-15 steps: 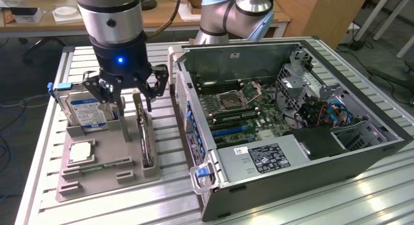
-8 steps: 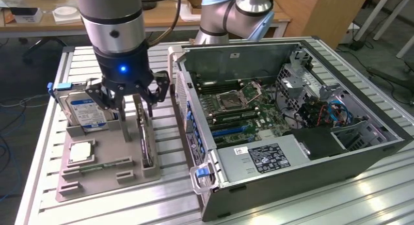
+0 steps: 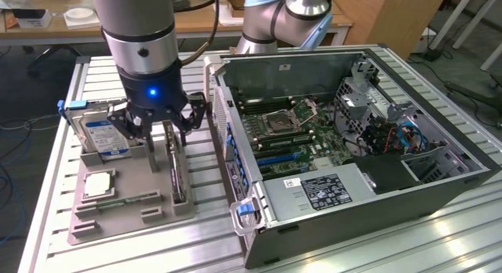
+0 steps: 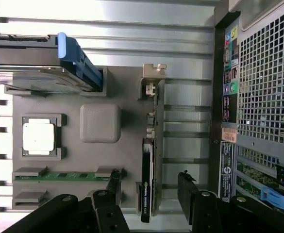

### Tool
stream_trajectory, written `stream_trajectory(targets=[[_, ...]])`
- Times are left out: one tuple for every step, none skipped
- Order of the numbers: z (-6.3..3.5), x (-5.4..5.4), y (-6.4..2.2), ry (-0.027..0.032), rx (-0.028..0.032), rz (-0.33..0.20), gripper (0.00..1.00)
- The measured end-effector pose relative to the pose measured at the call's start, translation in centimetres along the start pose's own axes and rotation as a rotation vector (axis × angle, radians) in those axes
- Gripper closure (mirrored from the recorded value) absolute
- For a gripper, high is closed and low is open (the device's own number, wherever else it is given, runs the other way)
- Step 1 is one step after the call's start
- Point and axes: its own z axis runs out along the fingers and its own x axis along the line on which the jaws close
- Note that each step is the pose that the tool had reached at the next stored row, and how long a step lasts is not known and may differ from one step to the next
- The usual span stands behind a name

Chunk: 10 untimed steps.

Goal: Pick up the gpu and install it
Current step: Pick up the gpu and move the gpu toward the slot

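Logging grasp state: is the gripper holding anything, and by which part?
Nothing is held. The open gripper straddles the black fan end of the gpu with gaps on both sides; the gpu stands in the tray.

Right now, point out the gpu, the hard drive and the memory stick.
gpu (image 4: 147, 194): wrist view, black fan section.
hard drive (image 3: 104, 137): exterior view, blue-and-white label.
memory stick (image 4: 69, 175): wrist view, green board.

The slatted aluminium desk (image 3: 455, 237) carries a grey parts holder (image 3: 110, 226) near one edge, with an open computer case (image 3: 368, 208) just beside it.
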Motion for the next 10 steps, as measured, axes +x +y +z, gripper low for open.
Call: stream_trajectory(targets=[[0.19,0.0,-0.01,-0.0001,-0.0001,0.0,0.41],[0.36,0.0,-0.02,0.0,0.0,0.0,0.41],[0.54,0.0,-0.03,0.0,-0.0001,0.0,0.41],[0.74,0.0,-0.03,-0.0001,-0.0002,0.0,0.41],[0.92,0.0,-0.04,0.0,-0.0001,0.0,0.41],[1.09,0.0,-0.05,0.0,-0.0001,0.0,0.41],[1.27,0.0,-0.06,0.0,-0.0002,0.0,0.41],[1.46,0.0,-0.07,0.0,-0.0004,0.0,0.41],[1.63,0.0,-0.08,0.0,-0.0004,0.0,0.41],[1.83,0.0,-0.09,0.0,-0.0004,0.0,0.41]])
